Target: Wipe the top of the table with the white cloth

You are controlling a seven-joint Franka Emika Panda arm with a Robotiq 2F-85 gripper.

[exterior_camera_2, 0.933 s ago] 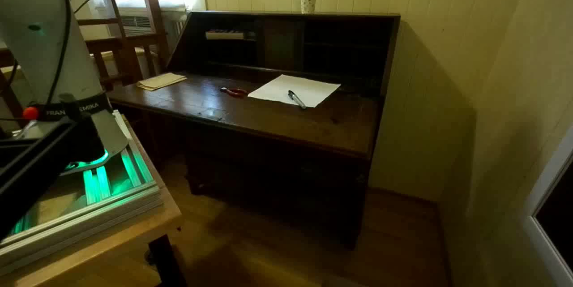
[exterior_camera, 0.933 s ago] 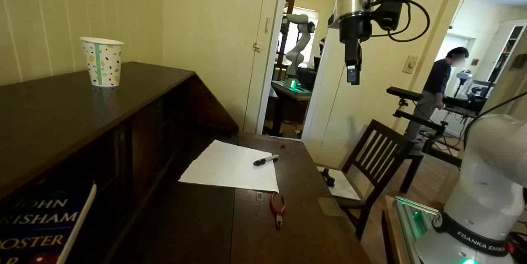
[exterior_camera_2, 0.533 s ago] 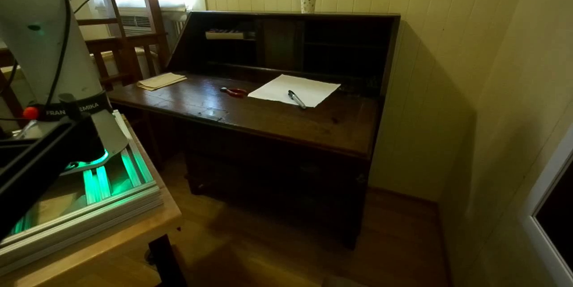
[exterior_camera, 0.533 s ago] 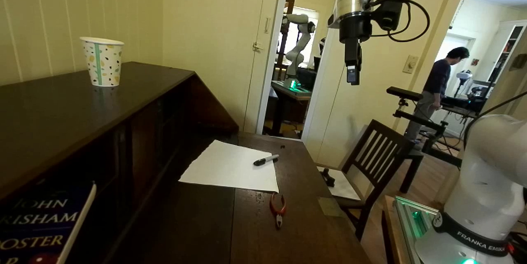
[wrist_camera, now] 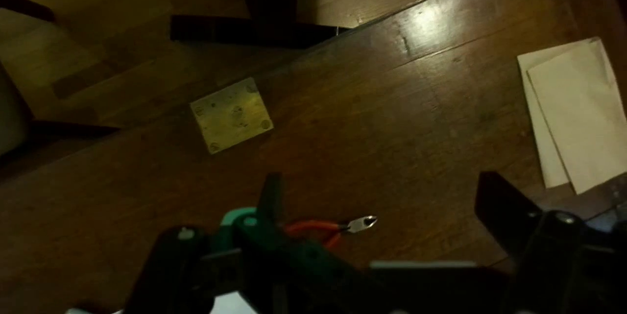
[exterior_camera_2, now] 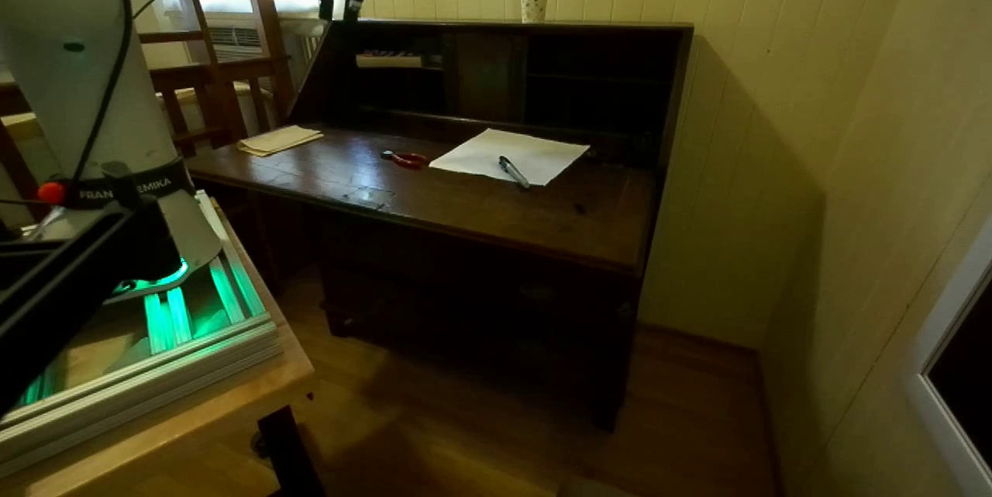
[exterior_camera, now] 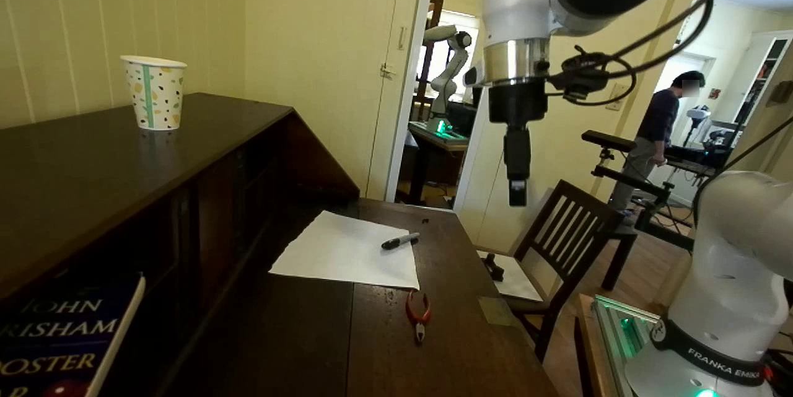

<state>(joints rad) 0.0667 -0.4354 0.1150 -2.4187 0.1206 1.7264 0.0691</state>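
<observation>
Gripper [wrist_camera: 378, 189] hangs spread above the table [exterior_camera_2: 457, 206]; best centre it over the cloth [wrist_camera: 580, 115], near the short edge farthest from the paper [exterior_camera_2: 523, 150], before lowering.

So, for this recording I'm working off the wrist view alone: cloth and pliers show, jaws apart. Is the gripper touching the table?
Observer: No, in both exterior views the gripper hangs clear of the table.
Operator: Good. Anything standing higher up, out of my picture?
Observer: Yes, a cup stands upright on the upper ledge.
Operator: And underneath that?
Observer: A book, tucked in below the ledge.
</observation>
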